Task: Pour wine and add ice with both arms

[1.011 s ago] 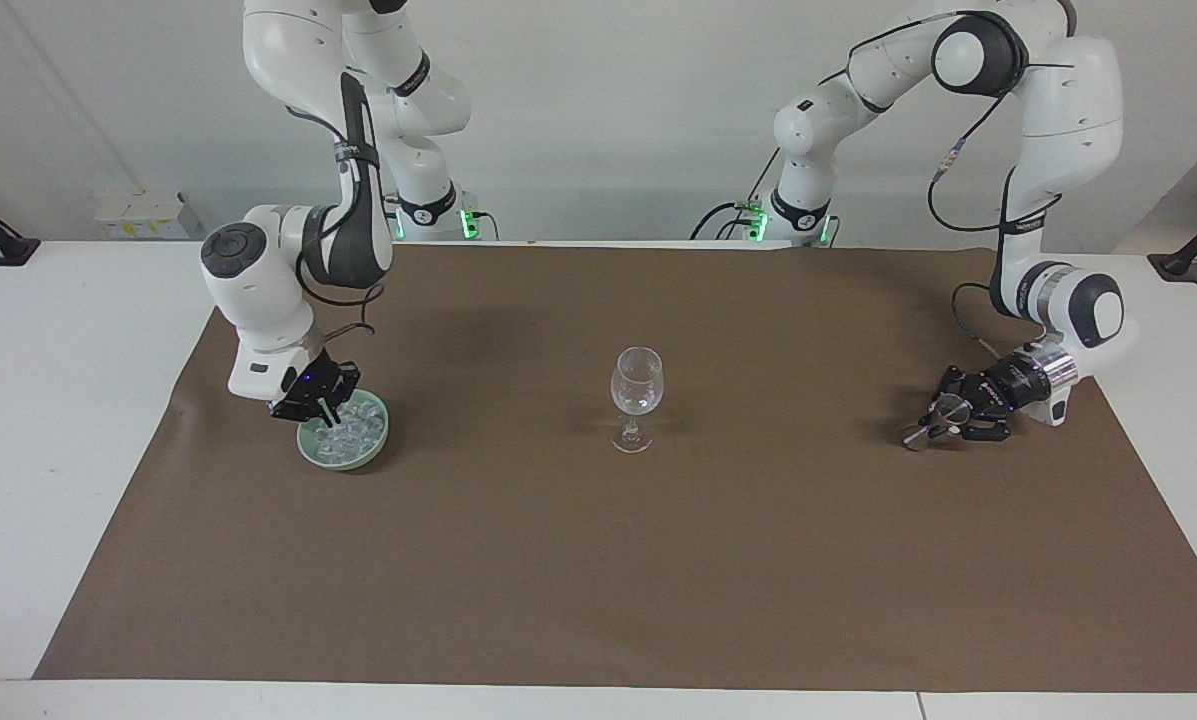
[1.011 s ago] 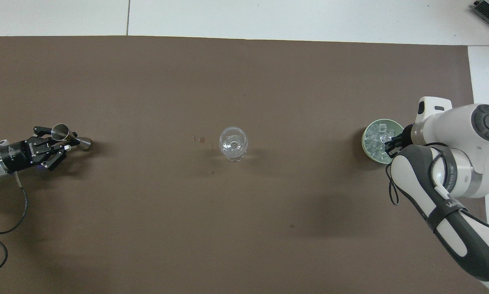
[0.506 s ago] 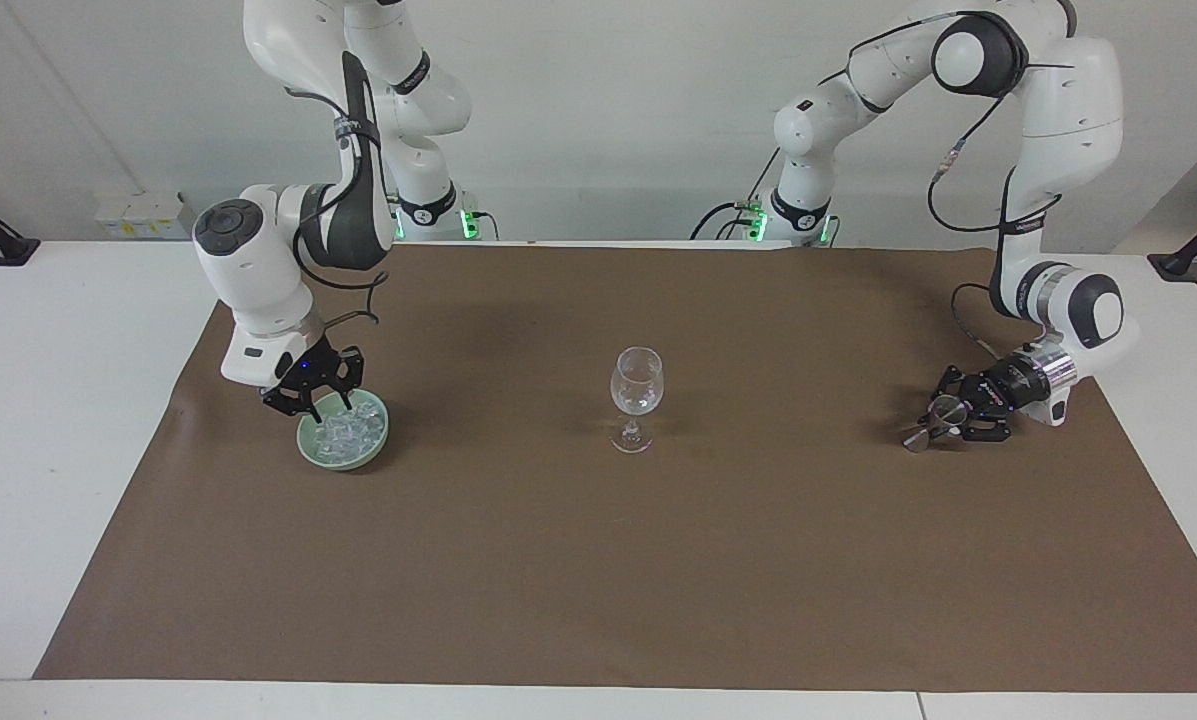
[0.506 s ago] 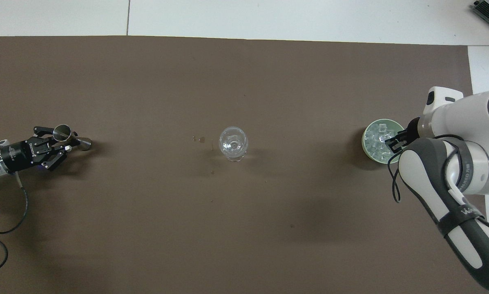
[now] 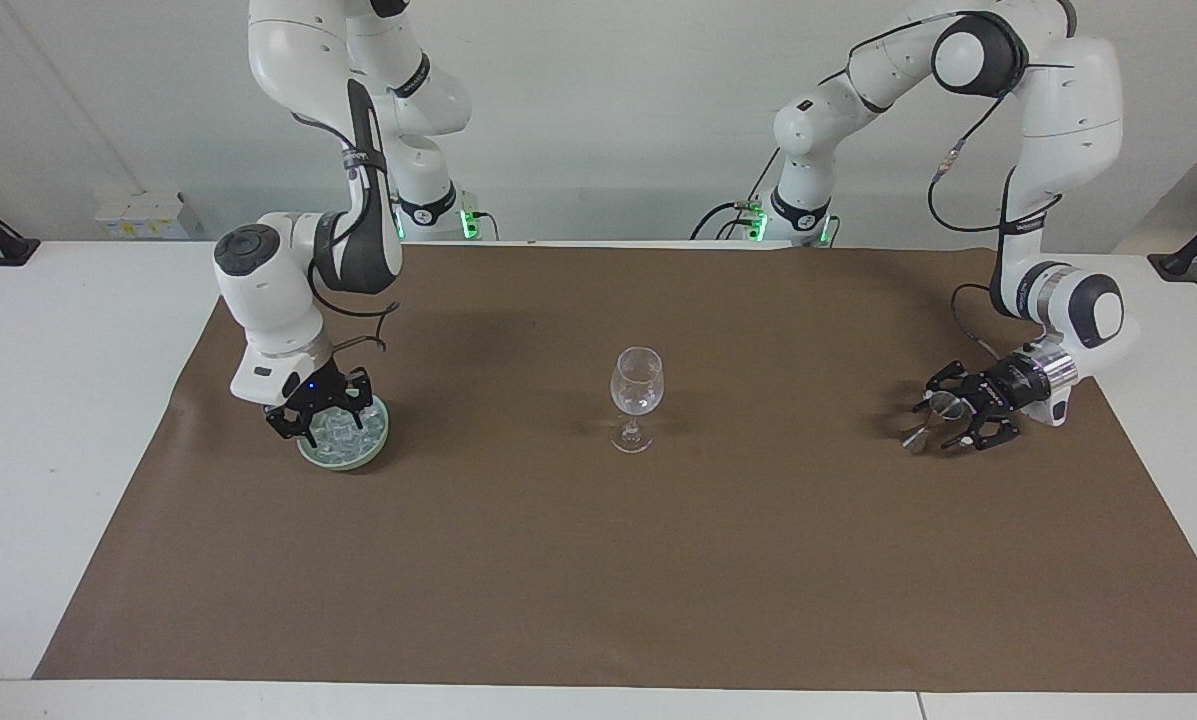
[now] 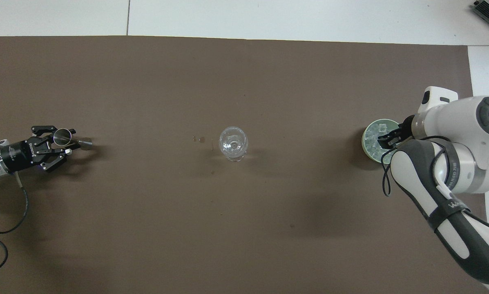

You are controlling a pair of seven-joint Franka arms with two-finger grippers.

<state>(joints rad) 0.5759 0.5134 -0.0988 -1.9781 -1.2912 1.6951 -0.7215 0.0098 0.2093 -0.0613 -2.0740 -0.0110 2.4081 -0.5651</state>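
Observation:
A pale green bowl (image 5: 376, 443) with a heap of clear ice (image 5: 344, 428) sits on the brown mat toward the right arm's end. My right gripper (image 5: 325, 415) is open and low over the ice; it also shows in the overhead view (image 6: 385, 138) above the bowl (image 6: 369, 142). A clear stemmed glass (image 5: 637, 385) stands empty at mid-table. My left gripper (image 5: 943, 415) is open around a silver jigger (image 5: 945, 403) whose lower end rests on the mat. The jigger (image 6: 61, 136) sits between its fingers in the overhead view too.
The brown mat (image 5: 598, 560) covers most of the white table. A few small drops (image 6: 199, 139) mark the mat beside the glass (image 6: 233, 143) toward the left arm's end.
My right gripper rose out of the bowl, then came back down over the ice. My left gripper's fingers have spread apart around the jigger.

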